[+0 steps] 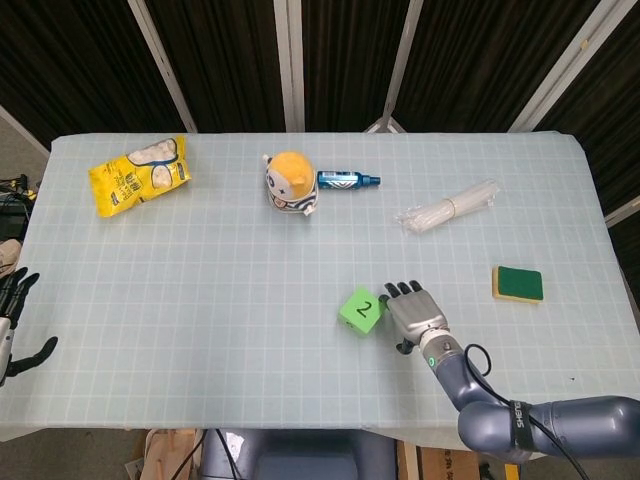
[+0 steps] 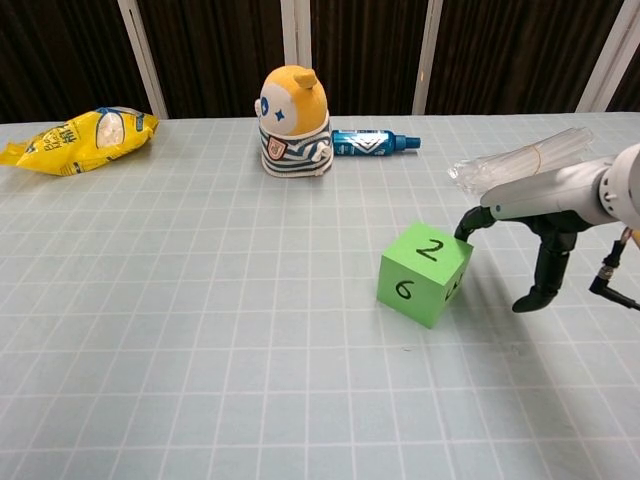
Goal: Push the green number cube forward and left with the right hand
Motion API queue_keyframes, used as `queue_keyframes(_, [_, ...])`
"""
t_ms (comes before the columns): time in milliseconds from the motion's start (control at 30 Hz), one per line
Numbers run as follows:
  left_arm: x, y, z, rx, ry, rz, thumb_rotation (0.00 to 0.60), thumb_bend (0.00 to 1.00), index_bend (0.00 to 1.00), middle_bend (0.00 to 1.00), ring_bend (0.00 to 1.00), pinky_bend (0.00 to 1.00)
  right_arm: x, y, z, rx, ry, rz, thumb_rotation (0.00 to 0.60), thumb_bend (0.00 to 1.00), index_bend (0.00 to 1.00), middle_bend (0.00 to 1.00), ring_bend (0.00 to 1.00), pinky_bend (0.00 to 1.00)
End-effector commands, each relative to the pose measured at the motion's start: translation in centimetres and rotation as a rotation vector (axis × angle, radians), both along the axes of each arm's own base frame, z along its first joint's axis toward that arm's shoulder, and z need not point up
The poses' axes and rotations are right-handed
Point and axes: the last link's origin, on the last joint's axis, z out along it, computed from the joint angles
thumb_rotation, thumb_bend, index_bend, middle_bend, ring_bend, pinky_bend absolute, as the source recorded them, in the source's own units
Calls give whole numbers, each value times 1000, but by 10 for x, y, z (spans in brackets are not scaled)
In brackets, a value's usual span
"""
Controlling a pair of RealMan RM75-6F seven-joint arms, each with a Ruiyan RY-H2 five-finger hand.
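Note:
The green number cube (image 1: pixel 360 310) (image 2: pixel 424 273) sits on the table near its front middle, turned so that one corner points toward me, with 2 on top and 6 on a side. My right hand (image 1: pixel 413 312) (image 2: pixel 530 215) lies just right of it, palm down with the fingers stretched out. One fingertip (image 2: pixel 465 228) touches the cube's upper right edge and the thumb hangs down apart from it. Nothing is gripped. My left hand (image 1: pixel 15 320) hangs off the table's left edge with its fingers spread and empty.
A striped plush toy (image 1: pixel 290 183) (image 2: pixel 293 122) and a blue bottle (image 1: pixel 348 180) (image 2: pixel 370 142) lie at the back middle. A yellow snack bag (image 1: pixel 140 175) (image 2: pixel 85 138) is back left. A clear plastic bundle (image 1: pixel 448 207) (image 2: pixel 520 160) and a green sponge (image 1: pixel 518 284) are on the right.

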Motion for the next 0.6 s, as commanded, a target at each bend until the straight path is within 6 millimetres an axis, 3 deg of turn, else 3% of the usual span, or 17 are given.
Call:
queue_keyframes(33, [0,0,0,0,0,0,600,337,34,0,0,0,-1,5,2,11,-5,4,600,281,203,64,41,0])
queue_keyframes(600, [0,0,-1,-4,2,1,600,337,34,0,0,0,-10,25,14,54,-30,-13,600,281,203,64,31,0])
